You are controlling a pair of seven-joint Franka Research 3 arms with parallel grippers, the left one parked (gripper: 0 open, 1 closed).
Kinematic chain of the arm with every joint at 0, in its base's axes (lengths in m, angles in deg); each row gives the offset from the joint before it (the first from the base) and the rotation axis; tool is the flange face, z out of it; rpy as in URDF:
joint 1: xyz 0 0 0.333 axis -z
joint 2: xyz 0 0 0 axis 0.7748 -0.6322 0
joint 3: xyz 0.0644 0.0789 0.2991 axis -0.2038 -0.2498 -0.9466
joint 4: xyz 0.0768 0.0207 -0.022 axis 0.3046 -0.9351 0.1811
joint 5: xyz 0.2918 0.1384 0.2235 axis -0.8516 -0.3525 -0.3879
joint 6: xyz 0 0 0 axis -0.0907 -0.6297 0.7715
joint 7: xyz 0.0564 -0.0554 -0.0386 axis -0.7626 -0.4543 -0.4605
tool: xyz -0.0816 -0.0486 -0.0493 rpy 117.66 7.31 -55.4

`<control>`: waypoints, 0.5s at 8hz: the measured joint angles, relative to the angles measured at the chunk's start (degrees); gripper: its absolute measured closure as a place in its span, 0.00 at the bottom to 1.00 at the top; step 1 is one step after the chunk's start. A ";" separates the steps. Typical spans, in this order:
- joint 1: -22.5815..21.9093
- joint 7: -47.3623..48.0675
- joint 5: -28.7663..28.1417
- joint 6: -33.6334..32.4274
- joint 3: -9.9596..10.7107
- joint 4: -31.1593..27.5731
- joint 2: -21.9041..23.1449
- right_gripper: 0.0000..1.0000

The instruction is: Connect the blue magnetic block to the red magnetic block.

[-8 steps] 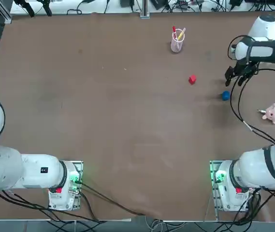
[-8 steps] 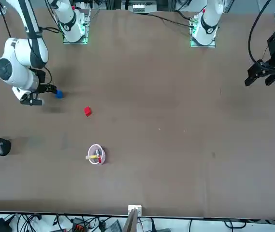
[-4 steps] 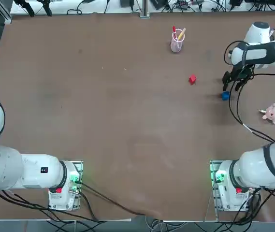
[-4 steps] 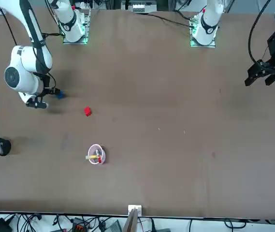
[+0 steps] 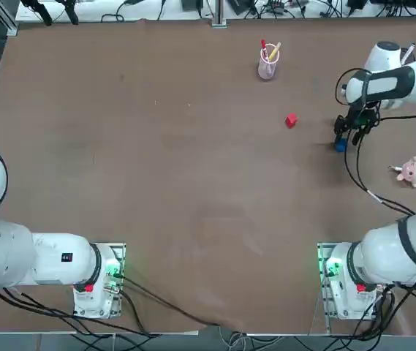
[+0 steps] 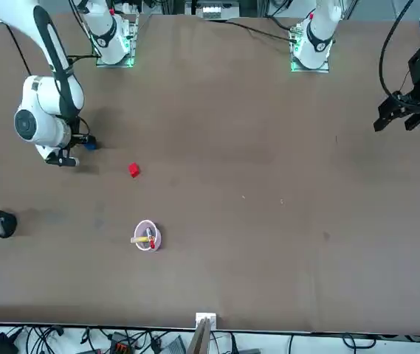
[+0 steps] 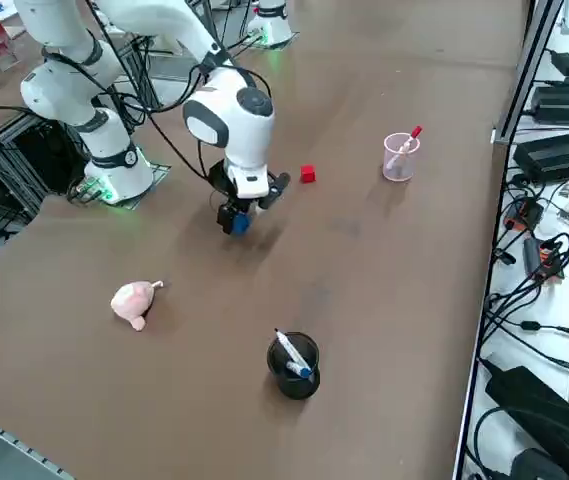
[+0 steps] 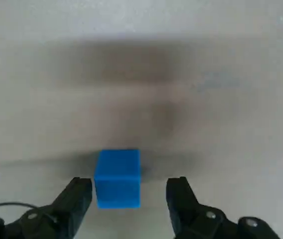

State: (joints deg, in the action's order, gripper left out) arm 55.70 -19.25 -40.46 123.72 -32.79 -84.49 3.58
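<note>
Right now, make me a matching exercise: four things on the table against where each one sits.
Things:
1. blue magnetic block
2. red magnetic block
3. pink plush toy
4. red pen

Places:
A. in the clear cup
B. between the open right pincer's fingers
C. alone near the table's right edge
D. on bare table between cup and blue block

Pairs: 1-B, 2-D, 3-C, 4-A

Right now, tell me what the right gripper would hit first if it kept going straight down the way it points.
Probably the table: the right gripper points down with its open fingers either side of the blue magnetic block, which sits between them untouched.
</note>
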 joint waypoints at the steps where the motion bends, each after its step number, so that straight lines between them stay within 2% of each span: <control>1: 0.00 0.00 0.00 0.28 -0.04 0.00 -0.50 0.20; 2: 0.00 0.06 0.00 0.39 -0.08 0.02 -0.73 0.37; 3: 0.00 0.06 0.00 0.47 -0.15 0.10 -0.78 0.38; 4: -0.01 0.06 -0.01 0.44 -0.29 0.41 -0.73 0.53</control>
State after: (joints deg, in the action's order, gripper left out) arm 55.70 -19.19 -40.47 124.16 -33.08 -84.08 2.84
